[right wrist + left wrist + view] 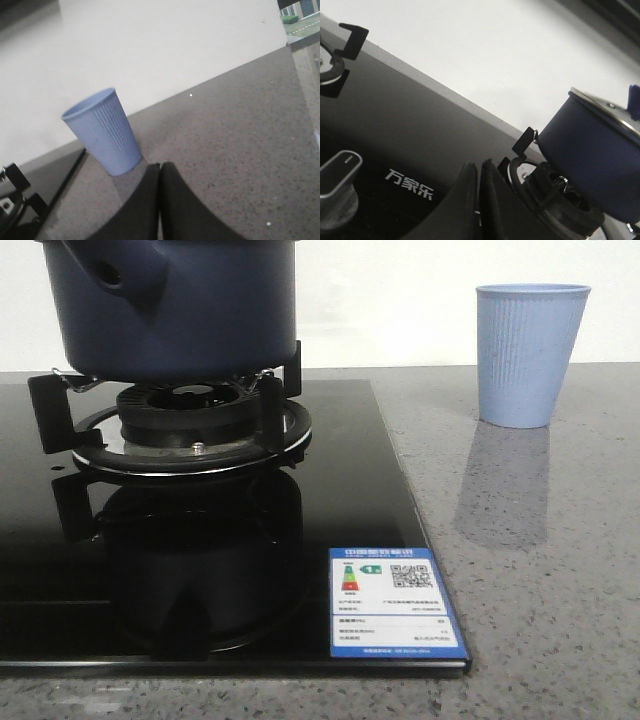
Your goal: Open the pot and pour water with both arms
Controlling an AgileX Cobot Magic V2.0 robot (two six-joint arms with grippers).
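The dark navy-blue pot [190, 315] stands on the gas burner's black supports at the far left of the front view, its handle stub [110, 275] pointing toward me. It also shows in the left wrist view [592, 155], with a metal rim at its top. My left gripper [479, 164] is shut and empty, low over the black glass hob, short of the burner. My right gripper [160, 166] is shut and empty over the grey counter, just short of the pale blue ribbed cup [104, 131]. Neither arm appears in the front view.
The black glass hob [330, 510] carries a blue energy label [392, 602] near its front right corner. The burner ring [190, 430] sits under the pot. The ribbed cup [528, 352] stands on the speckled counter at the back right. A silver knob [337, 187] is on the hob.
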